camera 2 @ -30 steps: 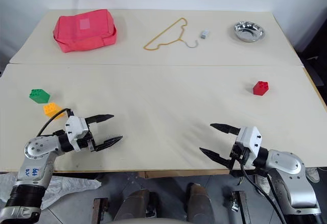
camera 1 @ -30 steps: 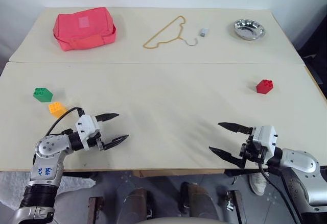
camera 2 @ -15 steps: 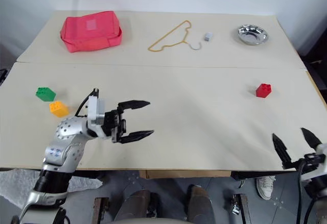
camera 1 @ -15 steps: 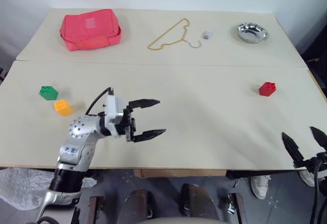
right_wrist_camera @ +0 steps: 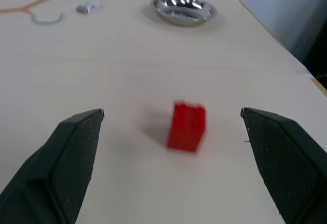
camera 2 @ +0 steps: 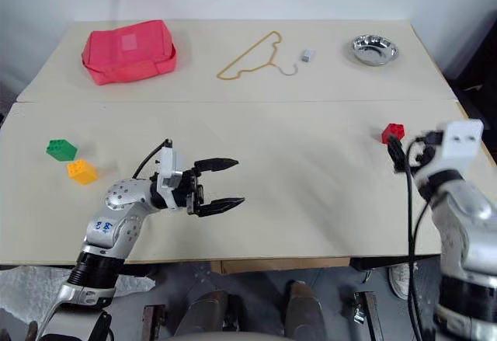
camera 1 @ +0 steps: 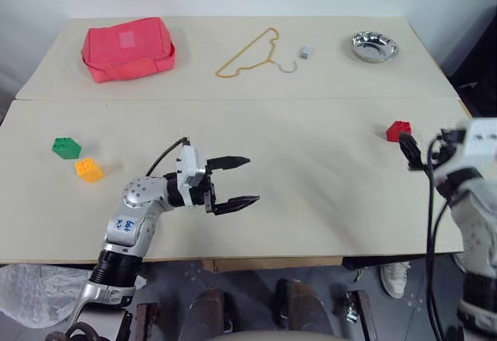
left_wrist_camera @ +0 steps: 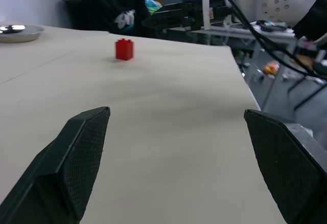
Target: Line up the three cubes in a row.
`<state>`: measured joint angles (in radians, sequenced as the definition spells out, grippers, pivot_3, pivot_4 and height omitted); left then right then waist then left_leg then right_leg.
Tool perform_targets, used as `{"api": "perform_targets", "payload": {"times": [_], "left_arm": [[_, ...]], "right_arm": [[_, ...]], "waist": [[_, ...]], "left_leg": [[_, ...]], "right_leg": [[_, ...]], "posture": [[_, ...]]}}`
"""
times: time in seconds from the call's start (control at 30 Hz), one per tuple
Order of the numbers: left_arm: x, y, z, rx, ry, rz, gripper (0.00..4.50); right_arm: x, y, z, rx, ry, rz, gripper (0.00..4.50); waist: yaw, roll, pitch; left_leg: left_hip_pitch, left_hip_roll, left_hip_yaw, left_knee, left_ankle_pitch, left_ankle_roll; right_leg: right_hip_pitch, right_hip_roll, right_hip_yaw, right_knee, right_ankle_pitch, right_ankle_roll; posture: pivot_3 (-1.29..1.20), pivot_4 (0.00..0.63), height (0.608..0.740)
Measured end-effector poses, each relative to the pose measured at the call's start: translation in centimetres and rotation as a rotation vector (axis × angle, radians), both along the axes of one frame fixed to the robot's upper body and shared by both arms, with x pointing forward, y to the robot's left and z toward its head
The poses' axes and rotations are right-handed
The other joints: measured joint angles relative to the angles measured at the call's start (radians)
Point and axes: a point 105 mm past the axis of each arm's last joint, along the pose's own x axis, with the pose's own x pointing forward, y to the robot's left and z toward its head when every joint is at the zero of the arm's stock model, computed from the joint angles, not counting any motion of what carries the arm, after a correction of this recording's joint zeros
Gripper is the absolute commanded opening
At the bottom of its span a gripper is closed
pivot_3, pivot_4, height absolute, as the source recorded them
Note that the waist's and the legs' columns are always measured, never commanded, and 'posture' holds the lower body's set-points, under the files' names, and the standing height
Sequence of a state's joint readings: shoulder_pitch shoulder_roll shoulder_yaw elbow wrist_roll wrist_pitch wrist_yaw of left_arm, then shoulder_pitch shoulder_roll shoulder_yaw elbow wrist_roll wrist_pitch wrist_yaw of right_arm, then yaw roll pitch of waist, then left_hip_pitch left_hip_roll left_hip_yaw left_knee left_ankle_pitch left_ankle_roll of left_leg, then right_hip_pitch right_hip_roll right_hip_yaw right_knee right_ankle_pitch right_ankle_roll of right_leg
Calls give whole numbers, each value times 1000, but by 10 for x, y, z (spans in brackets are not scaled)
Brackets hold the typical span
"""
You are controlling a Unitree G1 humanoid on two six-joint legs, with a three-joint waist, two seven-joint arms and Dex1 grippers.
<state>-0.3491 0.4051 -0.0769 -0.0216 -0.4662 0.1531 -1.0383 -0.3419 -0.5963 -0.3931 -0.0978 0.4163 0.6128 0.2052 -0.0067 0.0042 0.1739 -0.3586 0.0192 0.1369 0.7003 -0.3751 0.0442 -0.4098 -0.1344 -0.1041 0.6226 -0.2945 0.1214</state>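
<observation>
**Both hands spread, red cube ahead of the right**

My left hand (camera 1: pixel 235 180) hangs empty over mid-desk (camera 1: pixel 311 170), fingers apart. Right hand (right_wrist_camera: pixel 168 157), jaws wide, faces the studded red cube (right_wrist_camera: pixel 187 126); head views hide that gap. Green cube (camera 1: pixel 66 147) and yellow-orange cube (camera 1: pixel 88 170) sit close together far left.

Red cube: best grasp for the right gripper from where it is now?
Pinch the red cube across its two flat side walls, below the studs. It stands upright and alone on the table, so the open right gripper, already lined up with it, can probably go straight in from the near side.
</observation>
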Motion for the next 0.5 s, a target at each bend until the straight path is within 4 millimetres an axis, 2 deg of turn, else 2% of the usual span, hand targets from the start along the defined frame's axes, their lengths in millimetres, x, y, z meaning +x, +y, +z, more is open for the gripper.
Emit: {"api": "perform_targets", "payload": {"times": [0.2,0.33,0.43,0.5], "left_arm": [[0,2,-1,9,3,12,4470],[-1,3,-2,14,3,21,4470],[-3,3,-2,14,0,26,4500],[-4,2,-1,14,-9,24,4500]], "right_arm": [[38,-15,-17,-6,144,-72,4500],[48,-28,-30,-9,187,-126,4500],[51,-32,-38,11,199,-127,3922],[52,-31,-41,19,205,-114,3255]], "waist": [[3,0,0],[3,0,0],[1,0,0],[1,0,0]], "left_leg": [[-5,-2,-2,0,0,1],[-9,-2,-4,0,0,1],[-10,-1,-4,1,0,1],[-10,-1,-4,1,0,1]], "right_leg": [[-3,0,-3,-1,0,0],[-4,0,-5,-1,0,0],[-4,0,-5,-2,0,1],[-4,0,-5,-2,0,1]], "posture": [[0,150,740],[0,150,740],[0,150,740],[0,150,740]]}}
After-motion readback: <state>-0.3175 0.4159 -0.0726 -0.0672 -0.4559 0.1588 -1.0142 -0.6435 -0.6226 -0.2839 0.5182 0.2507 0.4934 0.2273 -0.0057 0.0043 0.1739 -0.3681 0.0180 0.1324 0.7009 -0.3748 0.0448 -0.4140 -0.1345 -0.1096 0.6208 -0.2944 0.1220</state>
